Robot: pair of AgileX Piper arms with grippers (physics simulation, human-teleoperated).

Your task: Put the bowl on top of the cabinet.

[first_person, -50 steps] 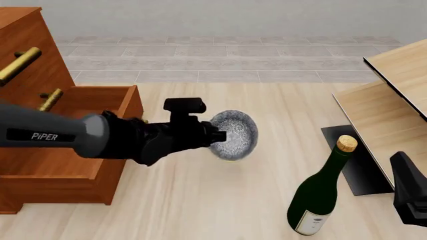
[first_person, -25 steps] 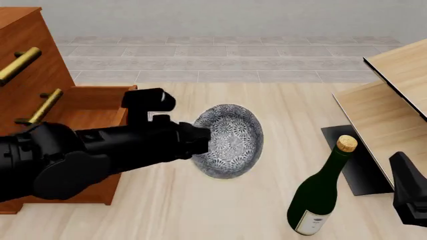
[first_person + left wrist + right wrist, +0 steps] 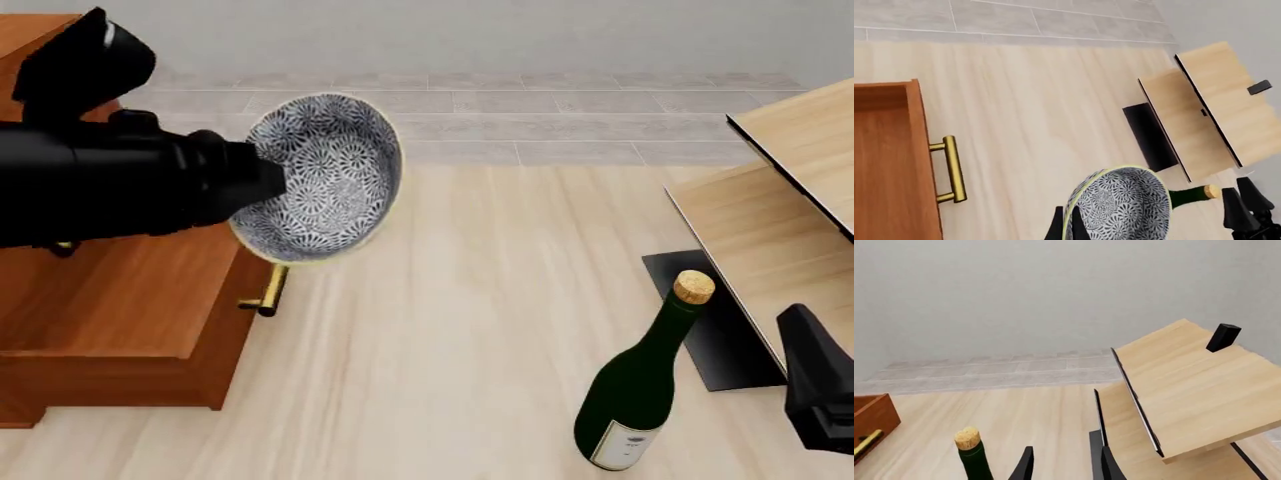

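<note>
While my left gripper (image 3: 267, 180) grips the bowl (image 3: 320, 178) by its rim, the bowl hangs in the air, tipped on its side with the patterned inside facing the front camera. Left wrist view: my two dark fingertips (image 3: 1054, 231) pinch the bowl's edge, one on each side of the wall.

Bowl position, front view: above the table, to the right of the pulled-out drawer and its brass handle (image 3: 271, 290). Not touching the wood. Cabinet top sits at the far left of the front view, mostly behind my arm.

Right gripper (image 3: 1062, 465): low at the right edge of the table (image 3: 454, 330), fingers parted with a gap between them, nothing held. Right wrist view shows the corked green bottle (image 3: 647, 385) standing upright just beside it.

Pale wood furniture (image 3: 787, 210) with black edging stands at the right, well apart from the bowl.
</note>
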